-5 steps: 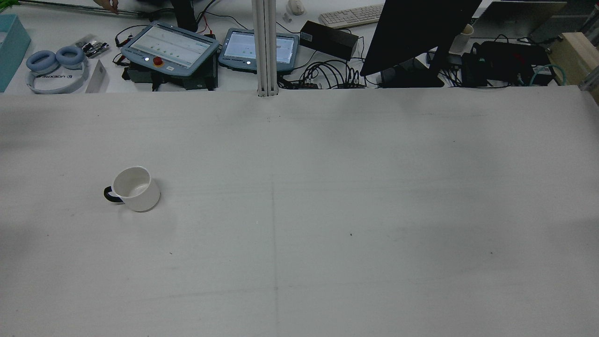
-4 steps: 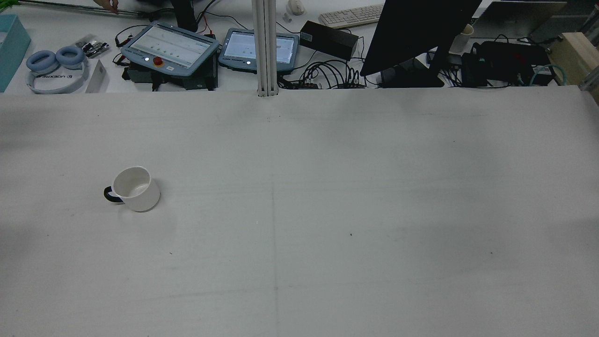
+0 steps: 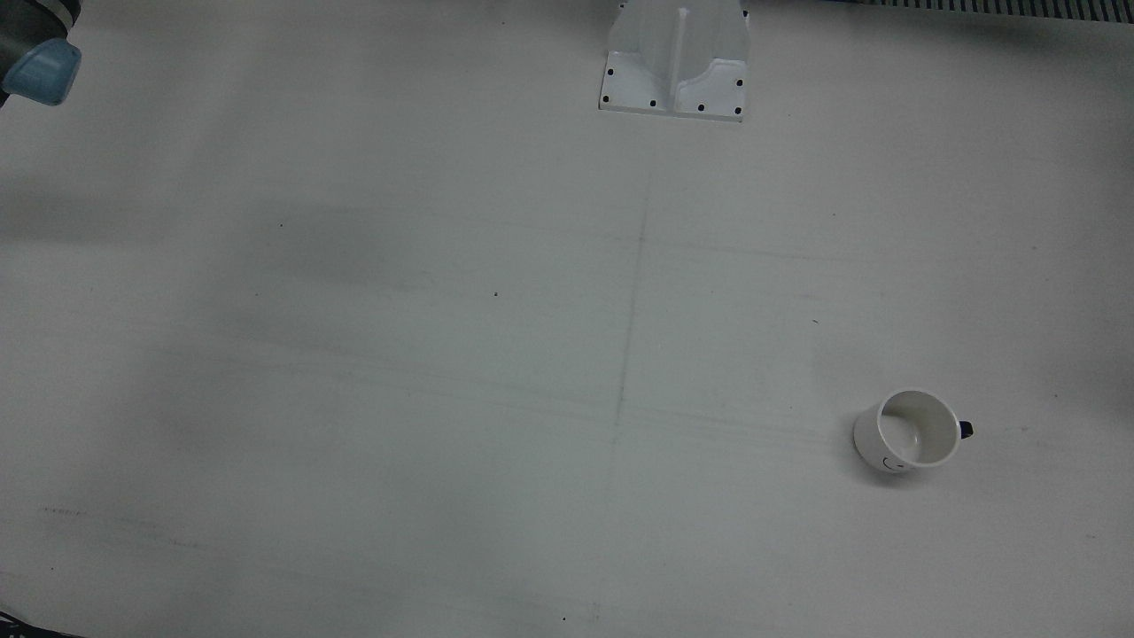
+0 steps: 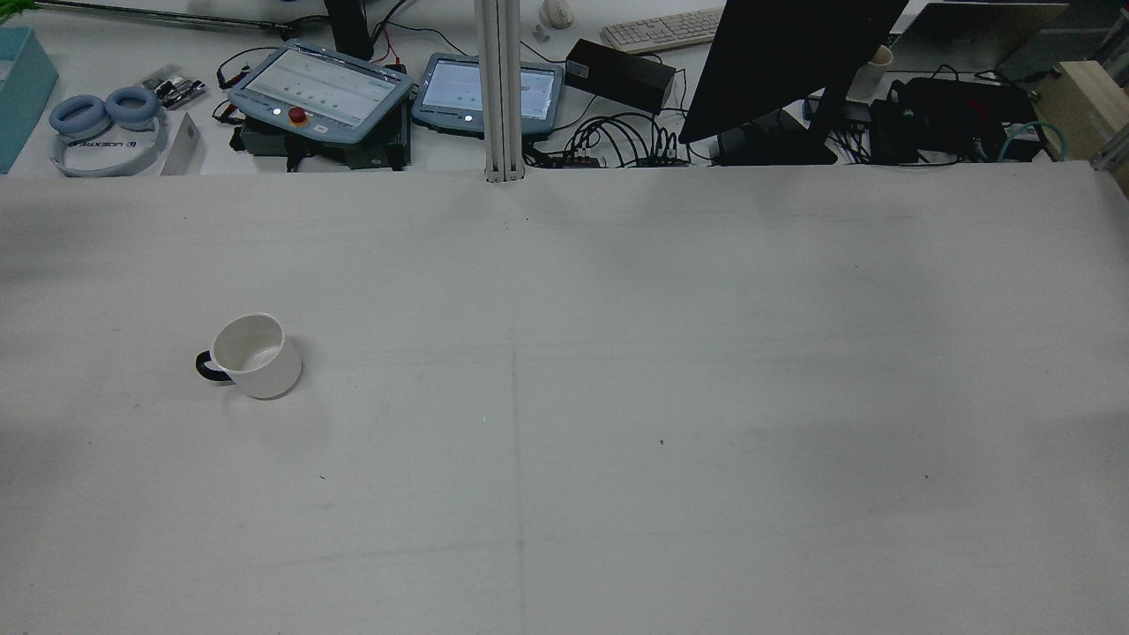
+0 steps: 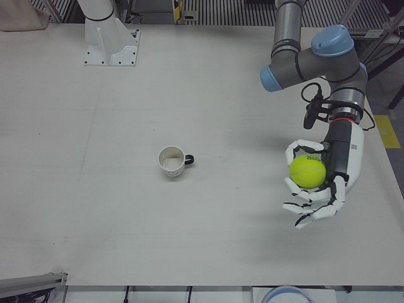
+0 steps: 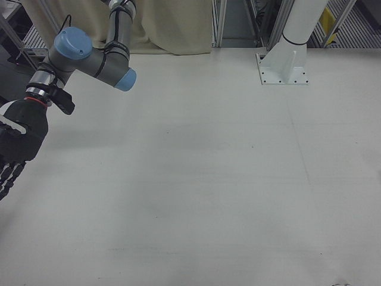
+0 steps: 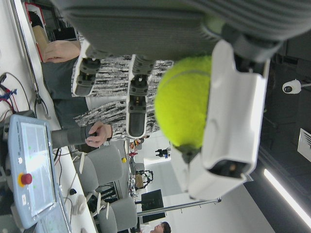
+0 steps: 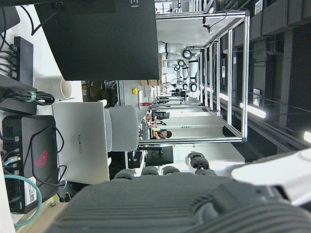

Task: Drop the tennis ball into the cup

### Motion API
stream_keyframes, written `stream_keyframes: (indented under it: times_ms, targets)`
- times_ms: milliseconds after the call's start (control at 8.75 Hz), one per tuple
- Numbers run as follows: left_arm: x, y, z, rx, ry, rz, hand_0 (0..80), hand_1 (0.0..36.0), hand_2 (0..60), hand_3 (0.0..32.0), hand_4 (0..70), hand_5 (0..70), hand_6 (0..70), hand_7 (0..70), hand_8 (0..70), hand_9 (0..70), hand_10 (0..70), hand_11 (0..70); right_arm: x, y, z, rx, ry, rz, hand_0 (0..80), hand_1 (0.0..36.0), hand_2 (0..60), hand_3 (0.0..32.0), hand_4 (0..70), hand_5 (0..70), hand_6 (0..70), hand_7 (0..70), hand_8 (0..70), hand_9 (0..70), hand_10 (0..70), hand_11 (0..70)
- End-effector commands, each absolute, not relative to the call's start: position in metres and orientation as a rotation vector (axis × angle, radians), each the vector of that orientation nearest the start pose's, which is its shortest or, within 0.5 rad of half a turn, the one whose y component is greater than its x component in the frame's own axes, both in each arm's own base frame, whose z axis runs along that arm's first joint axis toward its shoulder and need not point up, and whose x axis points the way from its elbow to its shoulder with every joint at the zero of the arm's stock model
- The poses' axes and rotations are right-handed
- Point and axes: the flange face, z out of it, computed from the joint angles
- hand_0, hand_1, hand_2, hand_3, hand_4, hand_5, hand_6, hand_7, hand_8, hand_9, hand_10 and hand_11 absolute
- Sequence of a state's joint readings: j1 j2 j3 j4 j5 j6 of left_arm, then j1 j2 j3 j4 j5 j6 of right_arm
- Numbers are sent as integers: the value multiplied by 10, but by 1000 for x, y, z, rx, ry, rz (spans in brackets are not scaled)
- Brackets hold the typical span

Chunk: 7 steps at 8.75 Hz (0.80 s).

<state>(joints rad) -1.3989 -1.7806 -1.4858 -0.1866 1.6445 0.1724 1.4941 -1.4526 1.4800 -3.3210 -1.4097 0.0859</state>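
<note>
I have the table (image 5: 95,208) bare but for the cup (image 5: 172,161), which stands upright, mouth open, well apart from my left hand (image 5: 319,183), out past its fingertips. That hand's fingers (image 5: 297,151) are curled around the tennis ball (image 5: 307,172), so I judge this the carry step: next the ball must travel over the cup's mouth before release. My right hand (image 6: 15,143) hangs off the table's far side holding nothing visible; whether its fingers are spread I cannot tell.

Fuzzy felt tennis ball (image 5: 307,172); glossy ceramic-looking cup (image 5: 172,161); matt, faintly scuffed table (image 5: 126,214).
</note>
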Motion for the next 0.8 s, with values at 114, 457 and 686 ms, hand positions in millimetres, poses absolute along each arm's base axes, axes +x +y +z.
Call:
stream_keyframes:
  times_ms: [114, 457, 686]
  targets:
    - [170, -591, 543, -363, 2303, -1463, 800, 360, 600, 274, 0, 317, 700, 552, 354, 322, 98, 187, 109, -534, 688, -25, 1977, -2296, 0, 0, 0, 0, 0, 0, 0, 0, 0, 0, 0, 0]
    - [251, -561, 515, -444, 2292, -1393, 800, 360, 600, 292, 0, 284, 644, 560, 333, 321, 81, 161, 109, -534, 687, -25, 1979, -2294, 0, 0, 0, 0, 0, 0, 0, 0, 0, 0, 0, 0]
    - [265, -554, 512, -439, 2283, -1373, 800, 360, 600, 296, 0, 277, 644, 557, 333, 321, 75, 153, 109, -534, 687, -23, 1978, -2293, 0, 0, 0, 0, 0, 0, 0, 0, 0, 0, 0, 0]
